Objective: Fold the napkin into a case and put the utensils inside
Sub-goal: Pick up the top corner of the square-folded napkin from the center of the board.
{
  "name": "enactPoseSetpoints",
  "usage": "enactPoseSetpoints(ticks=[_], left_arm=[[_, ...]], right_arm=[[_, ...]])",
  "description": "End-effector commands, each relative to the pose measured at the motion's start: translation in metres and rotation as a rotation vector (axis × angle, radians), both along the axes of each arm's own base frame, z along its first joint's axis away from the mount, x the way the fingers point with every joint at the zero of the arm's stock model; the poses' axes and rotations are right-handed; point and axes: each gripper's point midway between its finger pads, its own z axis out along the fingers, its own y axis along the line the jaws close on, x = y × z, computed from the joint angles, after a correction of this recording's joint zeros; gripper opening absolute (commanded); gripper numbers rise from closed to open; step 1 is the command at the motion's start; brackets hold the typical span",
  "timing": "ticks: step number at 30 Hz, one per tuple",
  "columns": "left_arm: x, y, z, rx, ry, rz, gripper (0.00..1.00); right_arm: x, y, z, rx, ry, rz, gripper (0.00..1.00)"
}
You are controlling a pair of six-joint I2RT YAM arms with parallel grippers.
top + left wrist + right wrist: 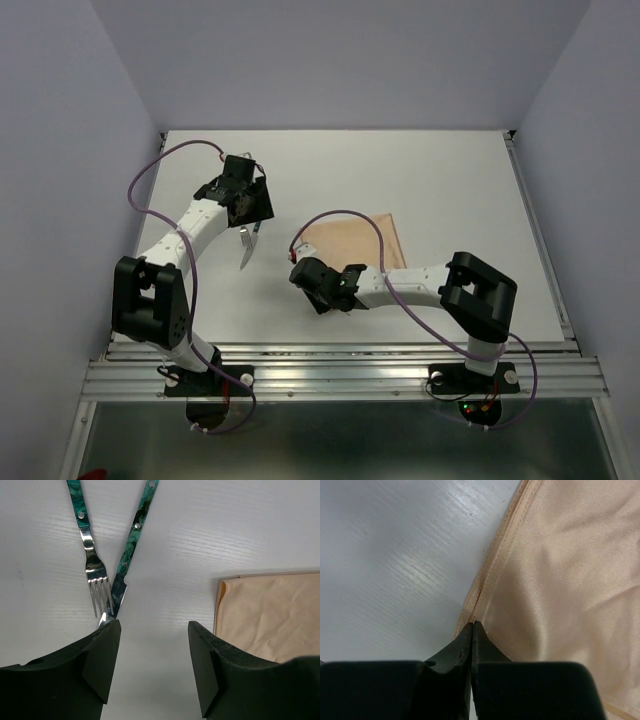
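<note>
Starting with the biggest piece: the bench (450, 180) is seen smooth and pale, and that is judged the first hazard, since a cloth dragged over it can slide whole instead of folding.

The napkin (345, 240) is laid flat, apparently doubled, stretching ahead and to the right of the right tool (472, 629). That tool is clenched, tips pressed together on the napkin's nearest corner, right at the stitched hem. Only the very edge appears to be caught. Two layers are stacked there; if just one is pinched, the fold could be pulled apart, and if the bite is too shallow, the satin could be lost partway through a lift. Whether both layers are gripped cannot be told.

Over to the left tool (154, 647): it is held released, jaws wide, nothing between them, poised over bare bench. The utensils (248, 245) are found just ahead of the finger farther from the napkin. A fork (94, 572) and a knife (131, 545), both green-handled, are set in a V with tips nearly touching. A grab at one could knock the other askew, and a slim piece lying flat can be skated away rather than picked up.

On containers: no case is formed yet. No pouch mouth is shown, nothing is tucked in the cloth, and both utensils are left outside on the bench.
</note>
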Motion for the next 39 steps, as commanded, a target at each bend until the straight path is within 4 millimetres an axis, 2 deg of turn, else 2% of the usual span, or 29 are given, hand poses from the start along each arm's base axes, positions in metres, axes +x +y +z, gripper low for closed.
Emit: enactPoseSetpoints(ticks=[1,6,9,13,16,22,30,35,39], left_arm=[[0.002,0.0,0.003,-0.007,-0.02,-0.01,0.67],[0.001,0.001,0.005,-0.011,-0.026,-0.004,0.67],[0.0,0.0,0.004,-0.014,-0.02,-0.005,0.67],[-0.001,-0.004,0.005,-0.037,-0.021,-0.011,0.67],[-0.001,-0.005,0.006,-0.048,-0.027,-0.011,0.67],[0.0,-0.006,0.006,-0.051,-0.028,-0.013,0.67],[-0.004,-0.01,0.002,-0.067,-0.014,-0.035,0.66],[-0.004,-0.01,0.001,-0.064,-0.011,-0.039,0.66],[-0.004,-0.01,0.0,-0.063,-0.01,-0.041,0.66]], right_arm=[[0.009,0.012,0.023,0.071,-0.058,-0.031,0.01],[0.016,0.007,0.036,0.084,-0.109,-0.057,0.01],[0.02,0.004,0.037,0.07,-0.129,-0.073,0.02],[0.013,0.005,0.032,0.076,-0.095,-0.058,0.2],[0.01,0.006,0.029,0.093,-0.081,-0.049,0.28],[0.003,0.007,0.017,0.093,-0.048,-0.031,0.36],[0.0,0.007,-0.003,0.072,-0.022,-0.029,0.35],[0.001,0.004,-0.007,0.055,-0.023,-0.041,0.19],[0.004,0.003,-0.006,0.047,-0.033,-0.055,0.11]])
